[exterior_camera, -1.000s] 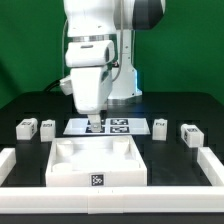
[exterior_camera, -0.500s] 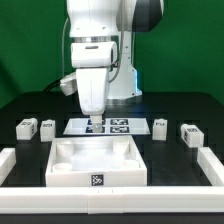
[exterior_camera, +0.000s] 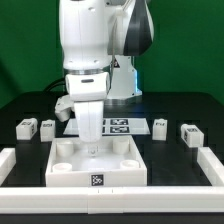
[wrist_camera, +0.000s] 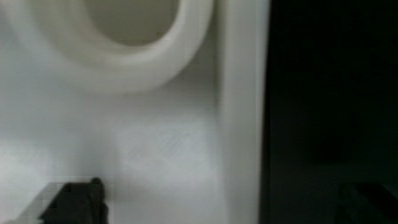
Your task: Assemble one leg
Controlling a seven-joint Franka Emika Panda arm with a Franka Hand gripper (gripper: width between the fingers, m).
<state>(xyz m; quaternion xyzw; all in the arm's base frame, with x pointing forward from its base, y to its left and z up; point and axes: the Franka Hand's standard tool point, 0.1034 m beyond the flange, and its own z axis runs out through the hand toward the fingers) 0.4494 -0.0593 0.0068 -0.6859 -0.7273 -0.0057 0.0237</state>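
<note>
Four small white legs with tags lie on the black table: two at the exterior view's left (exterior_camera: 26,127) (exterior_camera: 47,128) and two at its right (exterior_camera: 160,126) (exterior_camera: 188,134). The large white panel (exterior_camera: 60,172) with round corner sockets lies in front. My gripper (exterior_camera: 92,143) hangs low over the panel's far part, away from every leg. In the wrist view the gripper (wrist_camera: 214,205) is open and empty, its dark fingertips (wrist_camera: 75,200) set wide apart on either side of the panel's edge, near a round socket.
The marker board (exterior_camera: 122,125) lies behind the panel, partly hidden by the arm. White raised rails (exterior_camera: 10,160) (exterior_camera: 213,165) border the work area at the left, right and front.
The arm has swung forward and down, from above the marker board to low over the far part of the panel. The legs and the panel have not moved.
</note>
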